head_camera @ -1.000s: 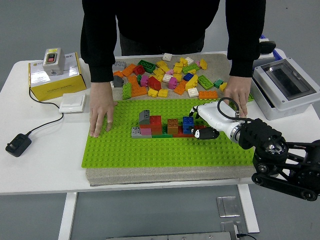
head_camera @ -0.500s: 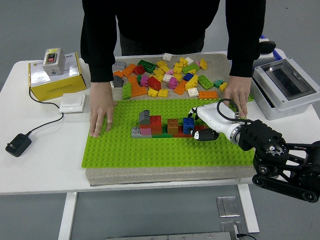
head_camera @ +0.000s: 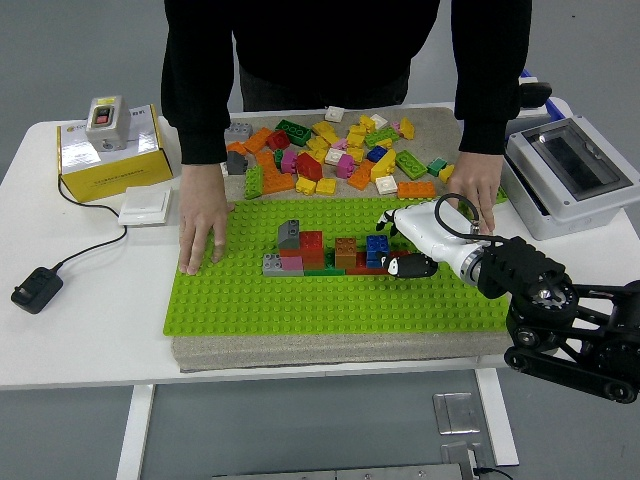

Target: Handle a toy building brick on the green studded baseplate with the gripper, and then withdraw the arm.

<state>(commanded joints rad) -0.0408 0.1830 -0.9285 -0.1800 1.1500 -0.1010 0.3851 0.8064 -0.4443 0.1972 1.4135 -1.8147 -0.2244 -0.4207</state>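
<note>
**Robot hand at the end of the brick row**

The right hand (head_camera: 408,245) reaches in from the lower right over the green baseplate (head_camera: 340,300). Its white fingers (head_camera: 415,266) curl around the right end of the row of bricks (head_camera: 330,254); the blue brick (head_camera: 377,246) sits right at the fingertips, touching or nearly so. Whether the fingers actually clamp a brick cannot be told from this view.

To the hand's left, the row runs on through brown, red and grey bricks. Beyond the hand, at the far side of the table, lies a loose pile of bricks (head_camera: 330,150).

A person stands opposite. One of their hands (head_camera: 476,195) presses the baseplate's edge just behind the robot hand; the other (head_camera: 203,225) lies flat on the baseplate's far left side, well apart. A grey box (head_camera: 570,175) stands to the hand's right.
</note>
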